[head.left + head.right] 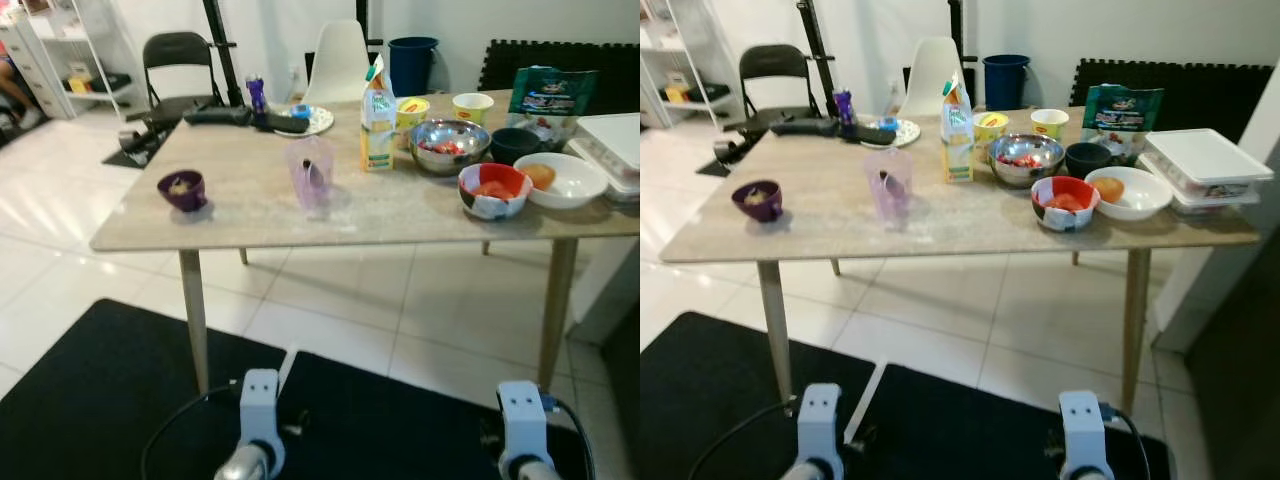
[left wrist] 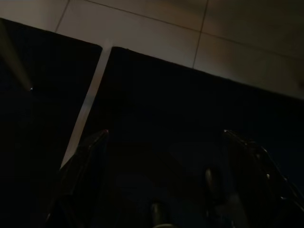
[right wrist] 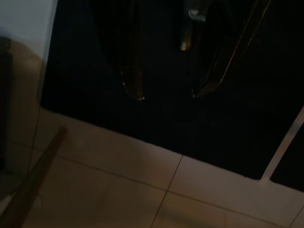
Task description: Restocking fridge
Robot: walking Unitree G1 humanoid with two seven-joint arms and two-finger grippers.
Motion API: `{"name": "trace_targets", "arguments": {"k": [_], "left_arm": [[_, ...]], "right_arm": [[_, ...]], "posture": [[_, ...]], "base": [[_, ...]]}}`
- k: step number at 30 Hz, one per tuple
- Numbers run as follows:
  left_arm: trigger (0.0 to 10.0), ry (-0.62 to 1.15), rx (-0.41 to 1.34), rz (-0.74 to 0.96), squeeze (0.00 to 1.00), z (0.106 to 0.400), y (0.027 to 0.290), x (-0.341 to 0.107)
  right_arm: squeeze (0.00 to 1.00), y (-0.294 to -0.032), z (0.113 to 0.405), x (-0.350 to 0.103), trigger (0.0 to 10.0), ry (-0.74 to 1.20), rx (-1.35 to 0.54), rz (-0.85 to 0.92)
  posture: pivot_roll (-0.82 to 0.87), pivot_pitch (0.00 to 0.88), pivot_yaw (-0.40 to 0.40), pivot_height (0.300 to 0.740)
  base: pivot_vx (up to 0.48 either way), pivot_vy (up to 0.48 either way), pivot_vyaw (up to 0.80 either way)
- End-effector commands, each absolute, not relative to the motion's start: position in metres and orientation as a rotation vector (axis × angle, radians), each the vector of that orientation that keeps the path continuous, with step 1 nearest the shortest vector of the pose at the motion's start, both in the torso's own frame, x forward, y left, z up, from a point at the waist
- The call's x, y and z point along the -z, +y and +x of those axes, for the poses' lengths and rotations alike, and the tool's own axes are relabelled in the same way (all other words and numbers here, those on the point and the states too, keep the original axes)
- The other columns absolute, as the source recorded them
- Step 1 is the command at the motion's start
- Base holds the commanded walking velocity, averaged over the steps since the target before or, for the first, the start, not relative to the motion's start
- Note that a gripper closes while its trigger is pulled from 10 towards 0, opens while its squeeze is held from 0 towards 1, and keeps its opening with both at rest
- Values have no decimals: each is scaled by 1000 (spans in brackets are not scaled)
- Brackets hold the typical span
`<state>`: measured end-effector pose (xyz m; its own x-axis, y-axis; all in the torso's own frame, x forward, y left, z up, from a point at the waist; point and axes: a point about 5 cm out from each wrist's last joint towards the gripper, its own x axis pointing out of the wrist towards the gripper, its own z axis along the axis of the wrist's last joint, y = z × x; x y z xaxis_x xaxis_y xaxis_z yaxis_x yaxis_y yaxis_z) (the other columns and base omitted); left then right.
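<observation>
Wooden table [image 1: 1200, 235] is still holding the juice carton [image 1: 958, 142] at twelve o'clock, while left gripper [image 2: 166, 156] and right gripper [image 3: 166, 92] are hanging open and empty, restocking not begun.

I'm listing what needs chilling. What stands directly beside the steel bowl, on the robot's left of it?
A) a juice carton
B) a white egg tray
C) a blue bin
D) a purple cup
A: the juice carton stands upright right next to the steel bowl on the table.
</observation>
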<state>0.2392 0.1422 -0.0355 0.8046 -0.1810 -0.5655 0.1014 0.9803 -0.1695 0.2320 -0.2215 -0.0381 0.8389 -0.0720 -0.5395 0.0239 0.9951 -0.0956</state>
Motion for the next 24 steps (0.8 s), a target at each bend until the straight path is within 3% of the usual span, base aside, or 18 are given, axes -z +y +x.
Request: {"name": "trace_targets", "arguments": {"k": [1,24], "left_arm": [[10000,632,141,-132,0,237,146,37],[10000,641,148,-132,0,237,146,38]], "right_arm": [[0,-222,230,40,10000,586,67,-65],[0,-221,225,44,10000,606,91,-46]], "posture": [[-16,92,74,740],[-15,102,84,740]], "base": [[334,0,0],[320,0,0]]}}
